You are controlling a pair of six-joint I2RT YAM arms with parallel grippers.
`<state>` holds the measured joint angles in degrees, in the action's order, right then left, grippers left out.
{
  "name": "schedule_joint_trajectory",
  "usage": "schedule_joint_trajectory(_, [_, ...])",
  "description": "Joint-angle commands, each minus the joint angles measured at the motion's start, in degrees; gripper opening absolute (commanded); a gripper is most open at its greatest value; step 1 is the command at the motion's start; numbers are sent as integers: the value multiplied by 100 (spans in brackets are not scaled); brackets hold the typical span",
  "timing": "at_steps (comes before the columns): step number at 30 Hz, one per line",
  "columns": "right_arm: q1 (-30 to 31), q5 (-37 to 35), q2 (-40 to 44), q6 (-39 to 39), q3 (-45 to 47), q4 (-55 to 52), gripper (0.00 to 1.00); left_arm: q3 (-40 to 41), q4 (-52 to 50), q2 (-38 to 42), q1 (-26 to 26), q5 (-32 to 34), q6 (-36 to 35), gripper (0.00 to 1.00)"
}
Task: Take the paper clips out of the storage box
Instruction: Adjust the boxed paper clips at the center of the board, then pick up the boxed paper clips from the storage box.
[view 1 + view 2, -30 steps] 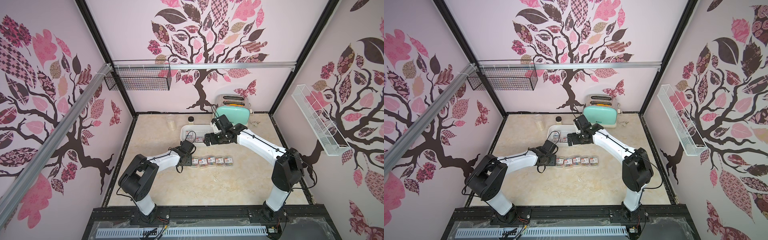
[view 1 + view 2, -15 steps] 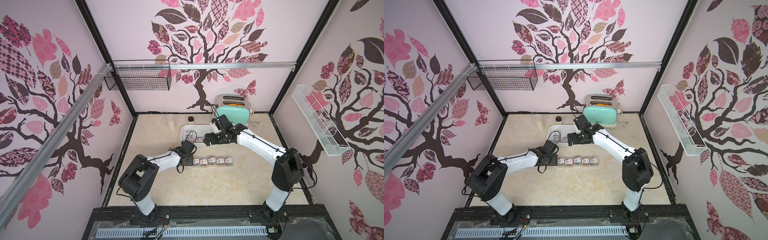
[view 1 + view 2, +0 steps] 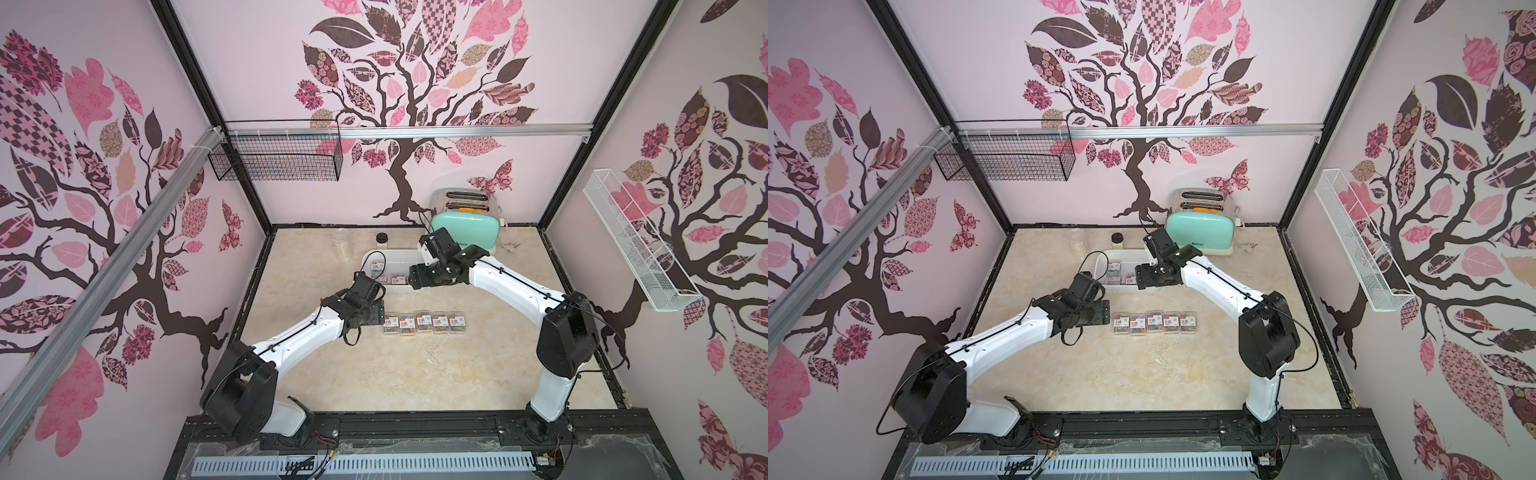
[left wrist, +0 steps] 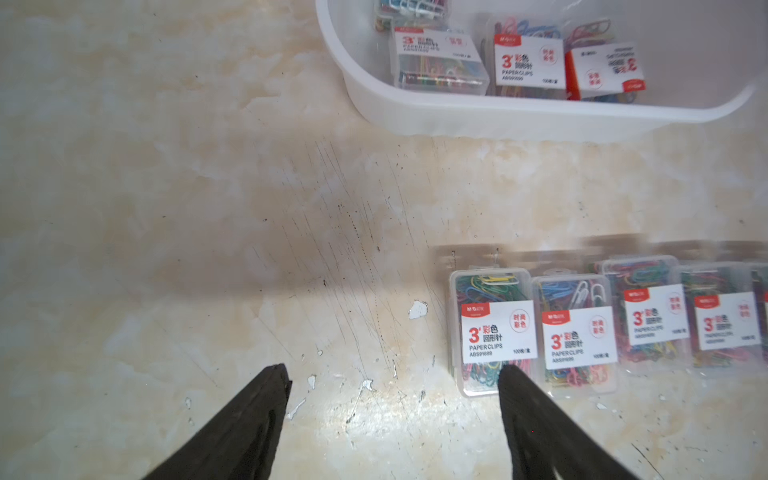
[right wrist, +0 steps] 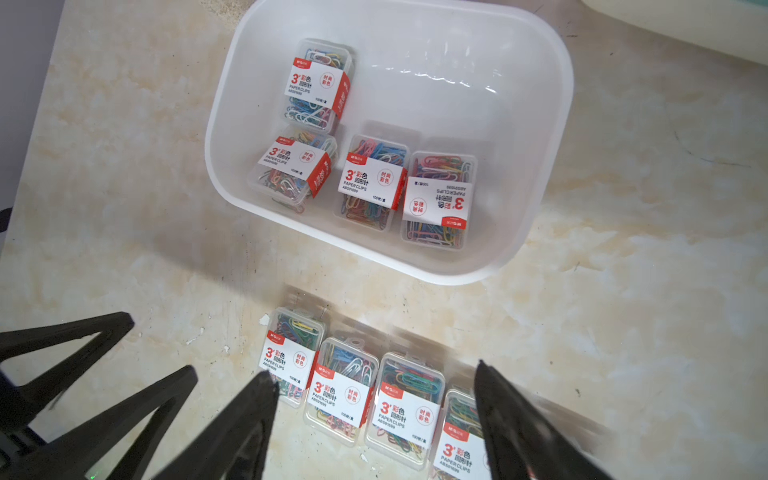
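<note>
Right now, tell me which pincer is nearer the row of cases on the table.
Left. The left pincer sits open at the row's end, a finger beside the end case. The right pincer hangs open at the box, behind the row.

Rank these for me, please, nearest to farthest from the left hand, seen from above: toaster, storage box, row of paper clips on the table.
From the left hand:
1. Row of paper clips, on the table just beside it.
2. Storage box, just behind.
3. Toaster, against the back wall.

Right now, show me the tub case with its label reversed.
In the storage box, the paper clip case by the bare half: its label alone is reversed.
</note>
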<state>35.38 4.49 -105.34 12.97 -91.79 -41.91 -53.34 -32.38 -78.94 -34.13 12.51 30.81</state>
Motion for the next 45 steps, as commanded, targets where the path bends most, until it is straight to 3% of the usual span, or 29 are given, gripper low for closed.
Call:
schedule_joint_trajectory(1, [74, -87, -359, -38, -451, 78, 71, -178, -457, 425, -16, 154, 5, 87])
schedule_joint_trajectory(9, [144, -356, -1112, -51, -1044, 324, 70, -238, -1109, 1347, -21, 172, 90, 93])
schedule_joint_trajectory(11, [151, -390, -1321, -54, -1150, 422, 70, -245, -1289, 1538, -23, 241, 101, 98])
schedule_joint_trajectory(15, [205, -491, -1712, -85, -1425, 609, 71, -249, -1579, 1862, -31, 313, 145, 98])
schedule_joint_trajectory(20, [251, -1167, -2131, 64, -1868, 635, 74, -229, -1782, 2211, -35, 365, 198, 98])
schedule_joint_trajectory(25, [259, -1812, -2590, 420, -2405, 74, 79, -226, -1979, 2350, -32, 451, 228, 98])
schedule_joint_trajectory(31, [268, -2131, -2685, 712, -2328, -33, 78, -243, -1975, 2310, -25, 388, 221, 98])
schedule_joint_trajectory(45, [96, -2046, -2997, 869, -2306, -107, 77, -274, -1841, 2102, -25, 269, 162, 98])
